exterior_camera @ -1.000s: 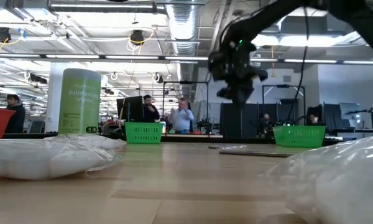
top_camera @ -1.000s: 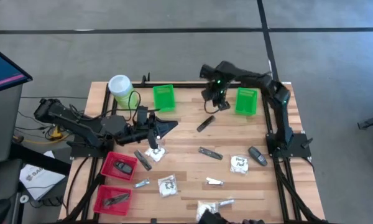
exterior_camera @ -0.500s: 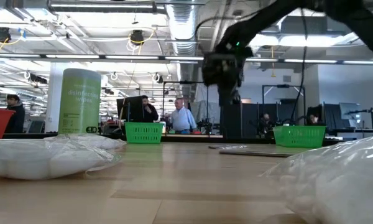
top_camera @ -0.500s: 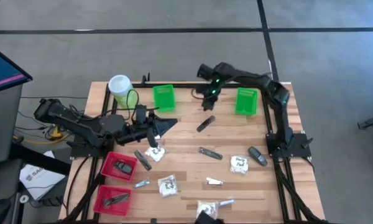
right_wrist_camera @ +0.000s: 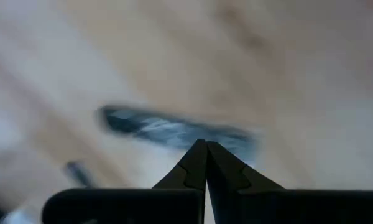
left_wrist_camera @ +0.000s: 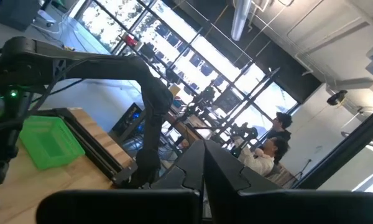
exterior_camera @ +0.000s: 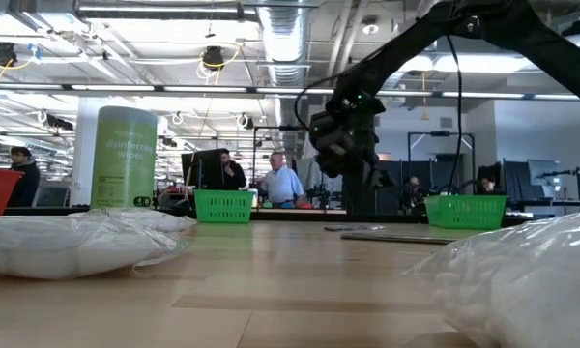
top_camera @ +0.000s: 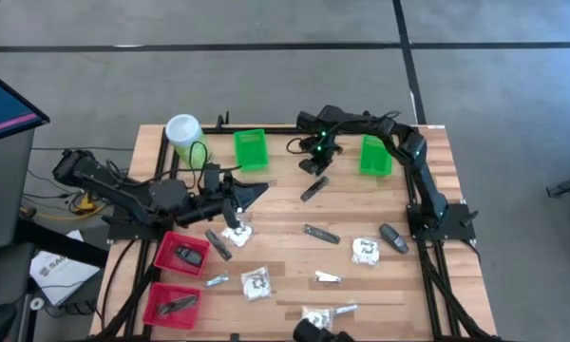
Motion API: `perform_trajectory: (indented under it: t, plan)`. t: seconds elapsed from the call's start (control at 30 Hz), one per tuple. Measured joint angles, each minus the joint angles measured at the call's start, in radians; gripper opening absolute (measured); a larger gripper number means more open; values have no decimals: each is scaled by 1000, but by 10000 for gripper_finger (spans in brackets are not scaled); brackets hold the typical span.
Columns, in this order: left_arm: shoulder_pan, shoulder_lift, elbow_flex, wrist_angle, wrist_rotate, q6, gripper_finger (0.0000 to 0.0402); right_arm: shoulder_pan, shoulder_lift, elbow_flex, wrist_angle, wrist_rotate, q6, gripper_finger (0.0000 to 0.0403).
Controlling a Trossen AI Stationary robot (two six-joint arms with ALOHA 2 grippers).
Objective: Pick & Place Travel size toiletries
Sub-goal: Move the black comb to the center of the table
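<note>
High view: right gripper (top_camera: 311,166), fingers together, empty, hovers above dark grey stick (top_camera: 313,189) between green baskets (top_camera: 251,148). Left gripper (top_camera: 263,189) closed, idle mid-table.

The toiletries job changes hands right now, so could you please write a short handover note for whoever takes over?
Right gripper: shut, empty, above a dark stick near the two green baskets.
Left gripper: shut, empty, by a white packet.
Done: dark pieces lie in both red baskets; the green ones look empty.
Left: packets, sachets and sticks scattered on the table.
</note>
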Motion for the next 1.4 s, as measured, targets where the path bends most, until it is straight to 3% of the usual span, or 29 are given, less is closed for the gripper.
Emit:
perform_trajectory:
  t: [0.1, 0.27, 0.73, 1.4]
  plan:
    - [0, 0, 0, 0, -9, 0, 0, -15, 2, 0, -23, 62, 17, 0]
    - [0, 0, 0, 0, -13, 0, 0, -9, 4, -4, -56, 153, -103, 0]
    - [0, 0, 0, 2, -17, 0, 0, 88, 5, -5, -15, 174, -183, 0]
    - [-4, 0, 0, 19, -21, 0, 0, 196, 33, -76, -9, 194, -141, 0]
